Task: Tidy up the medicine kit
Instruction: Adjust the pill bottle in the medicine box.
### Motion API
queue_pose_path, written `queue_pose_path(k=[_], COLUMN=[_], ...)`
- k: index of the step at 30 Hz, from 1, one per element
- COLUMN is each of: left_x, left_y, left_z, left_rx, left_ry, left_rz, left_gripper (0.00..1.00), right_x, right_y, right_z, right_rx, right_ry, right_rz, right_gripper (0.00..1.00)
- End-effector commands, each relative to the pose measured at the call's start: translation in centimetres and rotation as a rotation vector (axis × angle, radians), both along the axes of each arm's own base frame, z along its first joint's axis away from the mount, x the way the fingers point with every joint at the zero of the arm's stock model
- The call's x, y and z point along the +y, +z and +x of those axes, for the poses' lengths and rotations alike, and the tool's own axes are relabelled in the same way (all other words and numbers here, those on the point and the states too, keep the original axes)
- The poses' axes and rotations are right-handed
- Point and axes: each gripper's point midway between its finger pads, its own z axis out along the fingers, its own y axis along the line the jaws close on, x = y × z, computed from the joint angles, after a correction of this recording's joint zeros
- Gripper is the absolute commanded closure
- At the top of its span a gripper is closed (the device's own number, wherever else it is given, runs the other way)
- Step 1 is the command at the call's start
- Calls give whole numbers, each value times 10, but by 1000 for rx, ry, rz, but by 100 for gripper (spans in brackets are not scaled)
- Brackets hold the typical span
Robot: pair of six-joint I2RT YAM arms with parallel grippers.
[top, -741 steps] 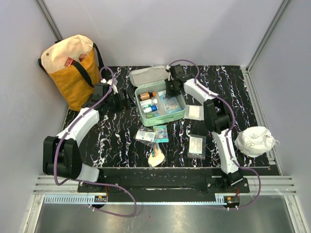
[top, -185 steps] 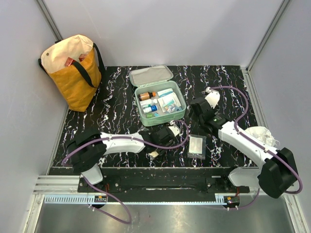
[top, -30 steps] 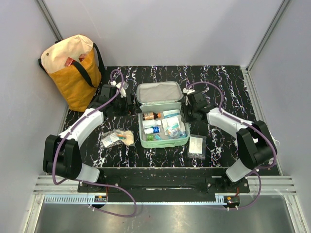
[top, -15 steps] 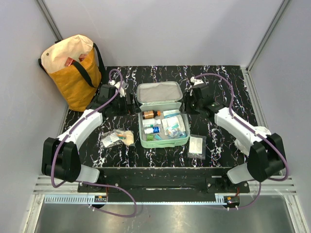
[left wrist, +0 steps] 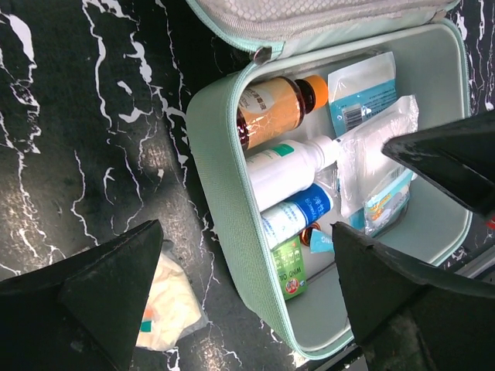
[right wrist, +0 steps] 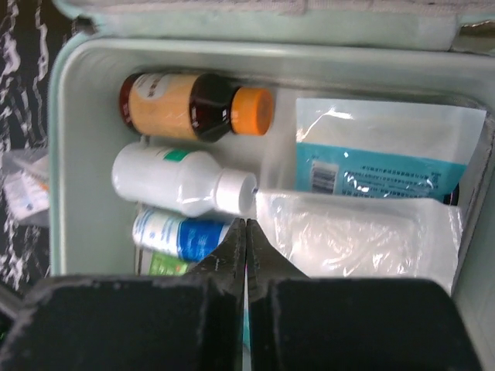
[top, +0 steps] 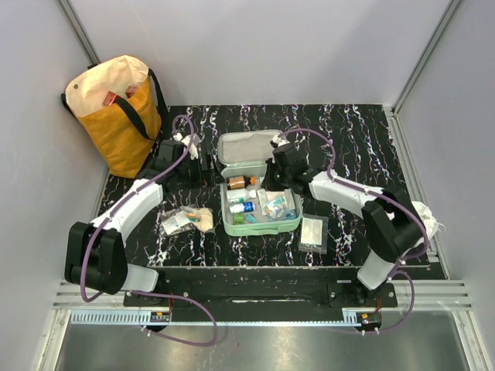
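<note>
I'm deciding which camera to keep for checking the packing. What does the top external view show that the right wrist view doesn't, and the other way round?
Only top external: the yellow-and-cream tote bag, and a flat clear packet on the table right of the medicine kit. Only right wrist: the barcode on the blue-and-white pouch, and the right gripper seen shut and empty. Both: the open kit with the orange-capped amber bottle and the white bottle.

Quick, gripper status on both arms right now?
Left gripper: open, holding nothing.
Right gripper: shut, holding nothing, above the open medicine kit.
</note>
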Motion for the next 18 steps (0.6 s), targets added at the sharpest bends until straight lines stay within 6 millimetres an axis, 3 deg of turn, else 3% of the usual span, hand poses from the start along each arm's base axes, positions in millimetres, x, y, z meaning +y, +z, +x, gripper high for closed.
queue_pose_path(k=[1,11,18], left_x=[-13,-25,-37], left_y=[19,20,20], left_z=[1,-4,-4], left_rx=[-63,-59,-64], left_ry=[-12,-42,-60], left_rz=[-101,-132,-154], left_gripper=[5,5,5], right_x=[14,20,39], right_y=[9,-23,-34], right_z=[36,59,63], right_rx=[-130,-147,-142], right_ry=[-127,-161,-125], right_rz=[60,18,56], right_gripper=[100,100,100])
